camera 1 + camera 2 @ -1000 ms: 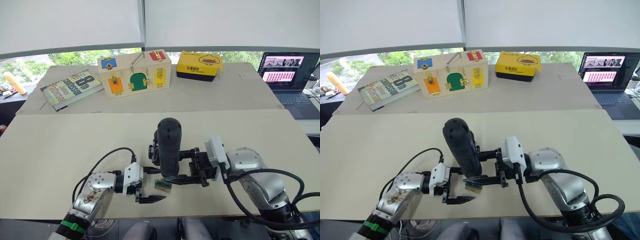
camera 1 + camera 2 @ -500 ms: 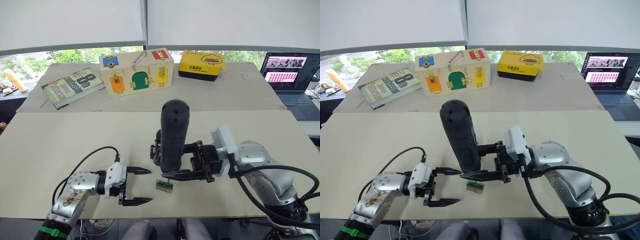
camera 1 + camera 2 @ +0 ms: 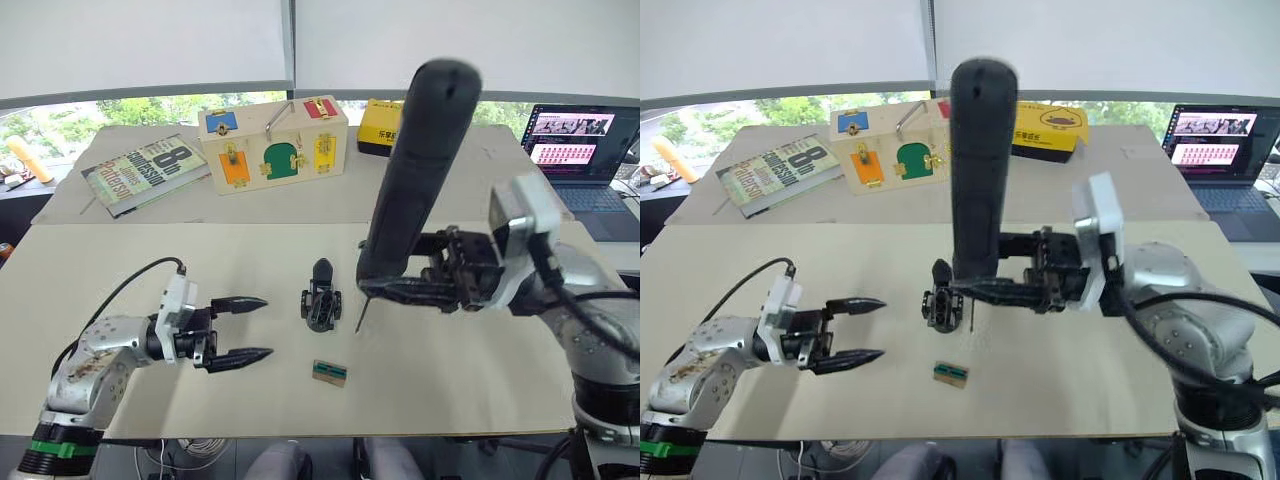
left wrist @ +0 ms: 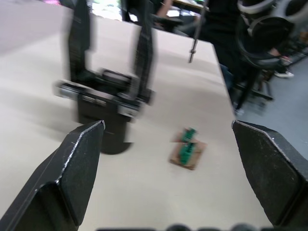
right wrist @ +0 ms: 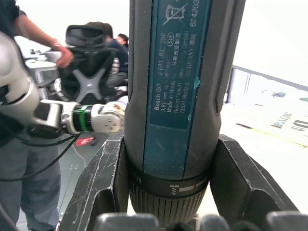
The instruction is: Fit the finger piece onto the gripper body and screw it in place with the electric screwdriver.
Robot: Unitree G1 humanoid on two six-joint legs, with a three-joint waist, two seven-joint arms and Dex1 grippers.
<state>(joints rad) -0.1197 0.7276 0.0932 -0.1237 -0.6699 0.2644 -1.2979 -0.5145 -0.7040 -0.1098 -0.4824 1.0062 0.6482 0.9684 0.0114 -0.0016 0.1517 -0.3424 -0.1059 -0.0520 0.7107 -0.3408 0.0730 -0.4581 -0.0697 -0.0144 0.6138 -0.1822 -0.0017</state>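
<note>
Currently the right gripper (image 3: 400, 292) fingers clamp the screwdriver (image 3: 412, 180), lifted at 3 o'clock of the body (image 3: 320, 297). Left gripper (image 3: 240, 328) fingers spread wide, empty. Risk: tilted bit misses the screw.

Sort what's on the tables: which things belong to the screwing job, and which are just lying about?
Job:
gripper body, standing on the near table
electric screwdriver, held by the right gripper
green-and-tan block

Lying about:
wooden latch box
book
yellow box
laptop
</note>
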